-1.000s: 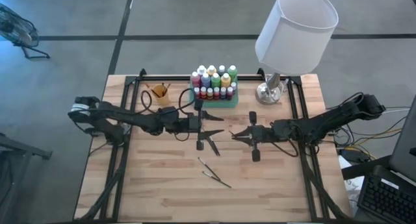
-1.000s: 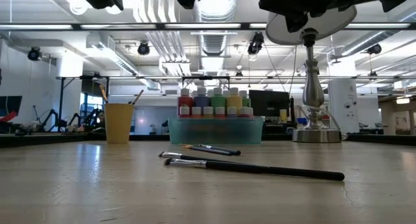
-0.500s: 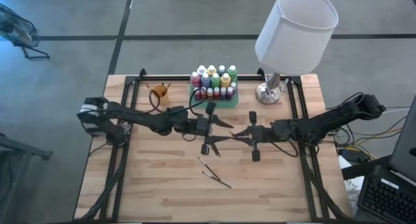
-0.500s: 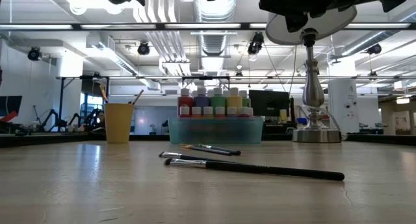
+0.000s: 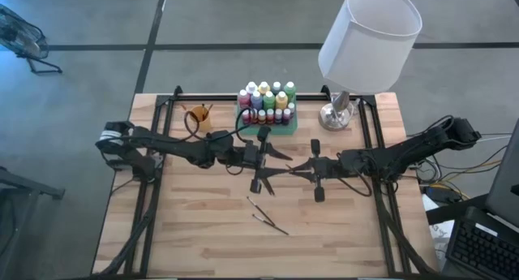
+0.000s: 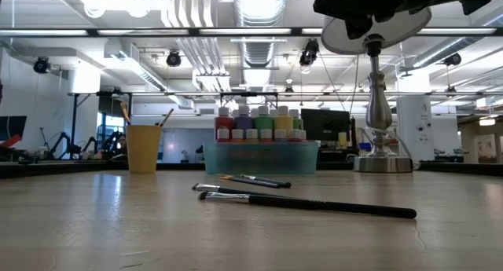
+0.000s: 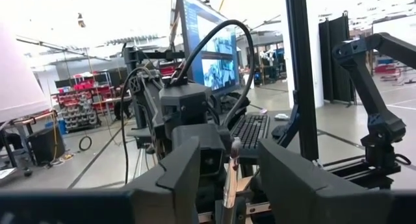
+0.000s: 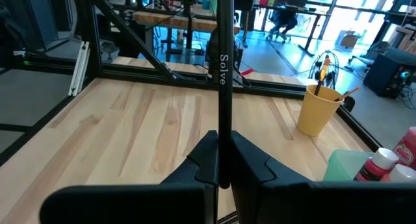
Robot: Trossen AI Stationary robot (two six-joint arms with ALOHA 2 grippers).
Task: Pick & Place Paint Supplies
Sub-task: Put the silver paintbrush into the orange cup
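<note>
My right gripper (image 5: 293,168) hovers over the table's middle, shut on a thin dark-handled paintbrush (image 8: 225,74). My left gripper (image 5: 282,164) faces it, open. Its two fingers stand on either side of the brush's silver ferrule end (image 7: 230,175) without touching it. More paintbrushes (image 5: 272,223) (image 6: 306,203) lie flat on the wood nearer the front. The paint bottles (image 5: 266,101) stand upright in a green tray (image 5: 290,127) at the back. My right gripper pinches the brush's dark handle (image 8: 224,130) between its two fingers. The brush stands roughly upright from the fingertips, across the fingers. It is lifted clear of the table.
An orange cup (image 5: 199,116) with brushes in it stands left of the tray. A lamp with a white shade (image 5: 369,36) stands at the back right on a metal base (image 5: 336,116). Bare wood lies to the left and right of the loose brushes.
My left gripper has moved toward the table's right, up to my right gripper, and has risen a little. Its fingers now stand around the free end of the held brush. My right gripper and the brush have kept still.
</note>
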